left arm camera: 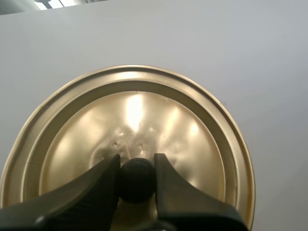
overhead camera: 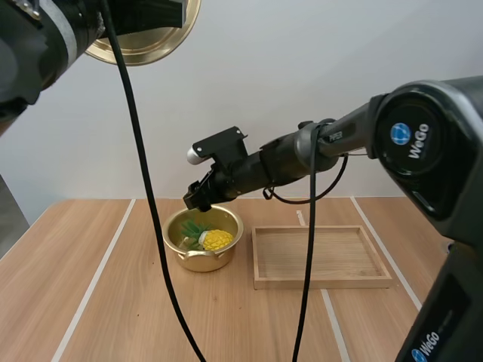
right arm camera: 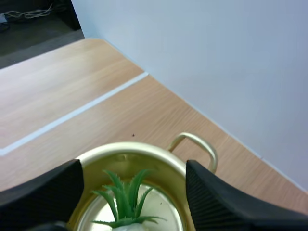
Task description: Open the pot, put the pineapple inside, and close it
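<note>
A gold pot stands open on the table left of centre, with the yellow pineapple lying inside it, green leaves pointing away from the fruit. My right gripper hovers just above the pot's far rim, open, fingers spread on either side of the pot with nothing between them. The gold lid is held high at the upper left. My left gripper is shut on the lid's black knob, and the lid spreads behind it.
A shallow wooden tray lies just right of the pot. White lines run along the wooden tabletop. A pale wall stands behind the table's far edge.
</note>
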You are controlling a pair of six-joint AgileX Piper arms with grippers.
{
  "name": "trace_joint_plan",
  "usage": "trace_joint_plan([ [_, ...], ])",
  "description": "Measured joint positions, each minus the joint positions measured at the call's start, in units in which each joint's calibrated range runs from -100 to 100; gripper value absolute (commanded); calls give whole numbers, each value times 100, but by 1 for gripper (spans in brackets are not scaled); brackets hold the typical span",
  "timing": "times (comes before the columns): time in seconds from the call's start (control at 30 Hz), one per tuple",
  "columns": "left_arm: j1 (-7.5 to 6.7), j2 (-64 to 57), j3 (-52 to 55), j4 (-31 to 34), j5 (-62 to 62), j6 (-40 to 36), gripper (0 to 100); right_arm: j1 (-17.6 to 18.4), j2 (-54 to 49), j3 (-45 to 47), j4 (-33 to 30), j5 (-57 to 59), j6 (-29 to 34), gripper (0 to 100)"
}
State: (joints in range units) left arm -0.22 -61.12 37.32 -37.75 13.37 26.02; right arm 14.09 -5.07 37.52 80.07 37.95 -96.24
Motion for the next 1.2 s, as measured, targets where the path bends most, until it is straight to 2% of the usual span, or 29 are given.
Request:
trace_joint_plan([
  [0.33, 0, 0, 0, 0, 0, 0, 0, -41, -1024, -10, 0, -1040, 0, 100],
  [0.5, 0, 0, 0, 0, 0, 0, 0, -305, -1487, -10, 4, -1366, 231, 100],
  [0.67, 0, 0, 0, 0, 0, 0, 0, -725, -1879, -10, 4, -1451, 387, 100],
  [0.93, 0, 0, 0, 0, 0, 0, 0, -1006, -2163, -10, 4, -1471, 536, 100],
  [0.97, 0, 0, 0, 0, 0, 0, 0, -1274, -2413, -10, -148, -1482, 800, 100],
  [1.0, 0, 0, 0, 0, 0, 0, 0, -1667, -2793, -10, -590, -1373, 1326, 100],
  [1.03, 0, 0, 0, 0, 0, 0, 0, -1827, -2948, -10, -884, -1188, 1663, 100],
  [1.2, 0, 0, 0, 0, 0, 0, 0, -2144, -3351, -10, -1780, -535, 2602, 100],
])
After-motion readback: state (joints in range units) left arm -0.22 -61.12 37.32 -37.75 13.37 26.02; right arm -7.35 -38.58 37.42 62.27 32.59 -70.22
